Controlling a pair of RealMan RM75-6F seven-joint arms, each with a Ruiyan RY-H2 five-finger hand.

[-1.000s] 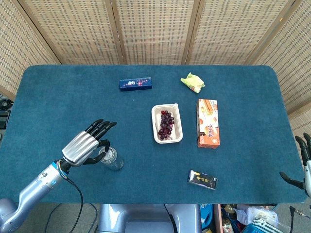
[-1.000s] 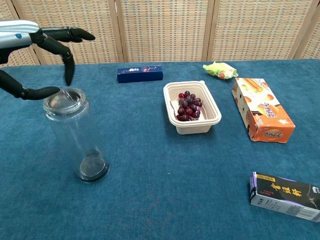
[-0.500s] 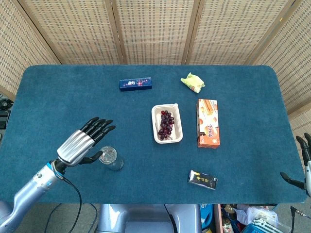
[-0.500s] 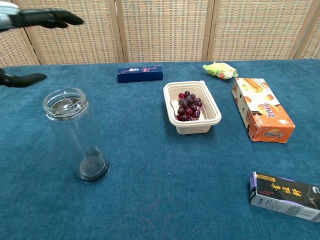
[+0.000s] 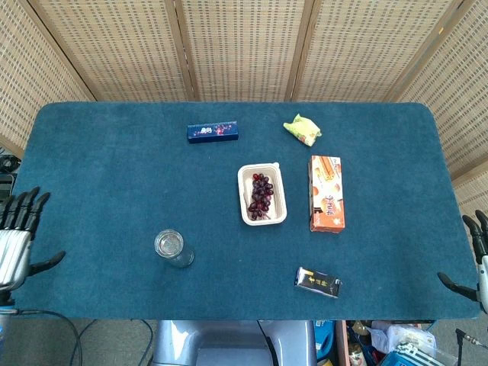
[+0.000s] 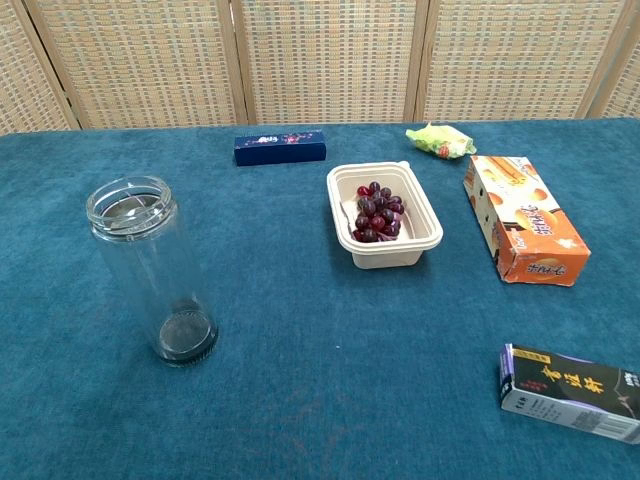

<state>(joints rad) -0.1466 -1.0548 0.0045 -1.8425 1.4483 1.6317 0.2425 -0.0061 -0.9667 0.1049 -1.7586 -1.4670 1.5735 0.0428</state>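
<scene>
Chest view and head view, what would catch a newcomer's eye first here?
Probably the tall clear glass jar, standing upright and open-topped on the blue table, near its left front. Next, the pale tray of dark red grapes at the centre, with the orange box lying to its right.

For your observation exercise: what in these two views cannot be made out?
- Right hand: head view, cut off by the right edge; absent from the chest view.
- Left hand: head view only, partly cut off by the left edge.
- Print on the blue box and dark carton: too small to read.
</scene>
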